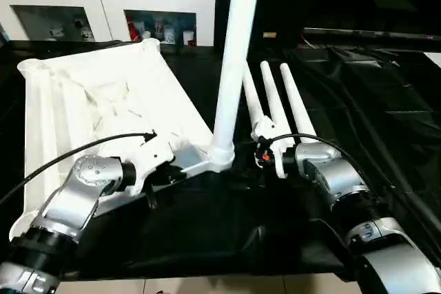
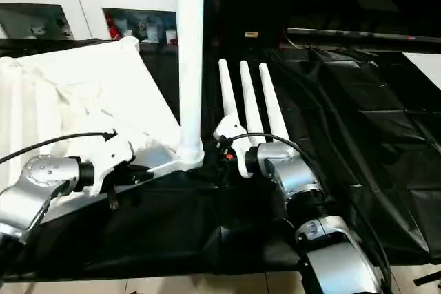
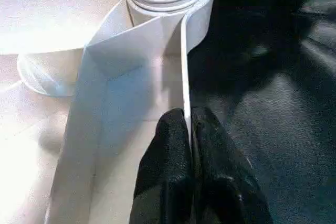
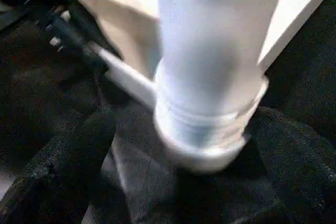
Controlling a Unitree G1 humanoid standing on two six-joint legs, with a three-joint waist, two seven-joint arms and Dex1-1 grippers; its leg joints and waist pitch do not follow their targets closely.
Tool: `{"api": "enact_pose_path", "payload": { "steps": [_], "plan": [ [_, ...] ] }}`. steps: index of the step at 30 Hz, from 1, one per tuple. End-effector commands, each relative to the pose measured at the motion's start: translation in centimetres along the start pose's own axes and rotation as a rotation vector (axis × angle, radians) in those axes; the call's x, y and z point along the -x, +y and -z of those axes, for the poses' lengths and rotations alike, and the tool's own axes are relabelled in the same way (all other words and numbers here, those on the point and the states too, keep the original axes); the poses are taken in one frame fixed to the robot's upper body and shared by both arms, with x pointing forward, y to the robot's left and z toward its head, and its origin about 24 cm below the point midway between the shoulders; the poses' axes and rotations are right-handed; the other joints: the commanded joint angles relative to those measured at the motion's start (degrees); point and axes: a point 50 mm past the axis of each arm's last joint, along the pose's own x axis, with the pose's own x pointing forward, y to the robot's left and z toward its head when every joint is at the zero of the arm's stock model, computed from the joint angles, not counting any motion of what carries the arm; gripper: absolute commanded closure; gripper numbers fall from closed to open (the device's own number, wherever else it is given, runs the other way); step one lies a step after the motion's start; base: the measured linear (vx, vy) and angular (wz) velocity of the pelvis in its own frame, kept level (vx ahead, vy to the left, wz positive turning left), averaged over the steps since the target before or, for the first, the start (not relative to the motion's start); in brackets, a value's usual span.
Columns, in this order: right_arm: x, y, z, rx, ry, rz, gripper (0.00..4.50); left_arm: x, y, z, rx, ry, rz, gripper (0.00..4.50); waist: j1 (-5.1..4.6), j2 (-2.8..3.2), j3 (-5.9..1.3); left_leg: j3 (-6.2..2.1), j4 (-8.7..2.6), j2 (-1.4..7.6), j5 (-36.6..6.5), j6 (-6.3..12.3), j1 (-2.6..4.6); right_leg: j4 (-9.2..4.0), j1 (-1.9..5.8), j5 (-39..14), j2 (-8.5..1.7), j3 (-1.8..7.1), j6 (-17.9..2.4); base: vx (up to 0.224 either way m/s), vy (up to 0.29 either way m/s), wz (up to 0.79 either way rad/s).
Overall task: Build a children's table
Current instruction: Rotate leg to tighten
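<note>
Tabletop (image 1: 103, 101) lies underside-up on the black worktop (image 1: 227, 225), long axis running away from the robot. Left gripper (image 3: 188, 124) pinches its near rim by the corner socket, likely to steady it. One leg (image 1: 234, 53) stands upright in that socket; right gripper (image 4: 178, 145) has its fingers spread around the base. Three spare legs (image 1: 275, 101) lie beside it, tips pointing away.
</note>
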Motion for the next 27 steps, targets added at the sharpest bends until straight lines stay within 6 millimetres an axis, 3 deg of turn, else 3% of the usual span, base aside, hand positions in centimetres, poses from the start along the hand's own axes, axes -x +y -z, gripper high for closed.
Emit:
{"api": "enact_pose_path", "payload": {
  "steps": [1,2,4,5,10,27],
  "plan": [
    [-0.03,-0.57,-0.98,0.018,-0.027,0.042,0.02,-0.91,-1.22,-0.52,-0.031,-0.016,0.087,4.5,0.11,0.91,-3.56,-0.19,-3.01,1.87,-4.4,1.96,0.14,-3.0,3.61,-1.0,-4.97,3.69,-11.8,0.0,0.0,0.0],
    [-0.1,-0.9,-0.96,0.011,-0.025,0.081,0.02,-0.93,-1.23,-0.5,-0.031,-0.015,0.088,4.5,0.24,1.24,-3.63,-0.19,-2.94,1.89,-4.1,1.78,0.21,-2.83,3.54,0.0,-5.02,3.68,-12.4,0.0,0.0,0.0],
    [-0.24,-0.92,-0.95,-0.001,-0.032,0.082,0.02,-0.98,-1.27,-0.51,-0.032,-0.014,0.092,4.5,0.43,1.09,-3.6,-0.07,-2.9,1.82,-4.7,1.42,0.31,-2.84,3.53,0.3,-4.88,3.7,-12.4,0.0,0.0,0.0],
    [-0.28,-0.87,-0.95,-0.004,-0.035,0.077,0.02,-0.98,-1.28,-0.52,-0.032,-0.014,0.093,4.5,0.52,1.36,-3.61,-0.1,-2.9,1.83,-4.7,1.34,0.26,-2.79,3.59,0.6,-4.88,3.72,-12.4,0.0,0.0,0.0],
    [-0.39,-0.7,-1.08,-0.017,-0.053,0.058,0.02,-0.99,-1.29,-0.49,-0.034,-0.009,0.098,4.5,0.73,1.04,-3.73,-0.14,-2.81,1.76,-4.7,1.33,0.07,-2.66,3.88,1.6,-4.87,3.64,-11.9,0.0,0.0,0.0],
    [-0.75,-0.51,-0.27,-0.079,-0.057,0.05,1.37,-0.71,-1.37,-0.1,-0.023,0.002,0.101,4.5,0.96,1.54,-3.94,-0.23,-2.56,1.75,-5.1,0.91,0.12,-2.46,3.84,2.2,-4.72,3.55,-12.2,0.0,0.0,0.0]
  ]
}}
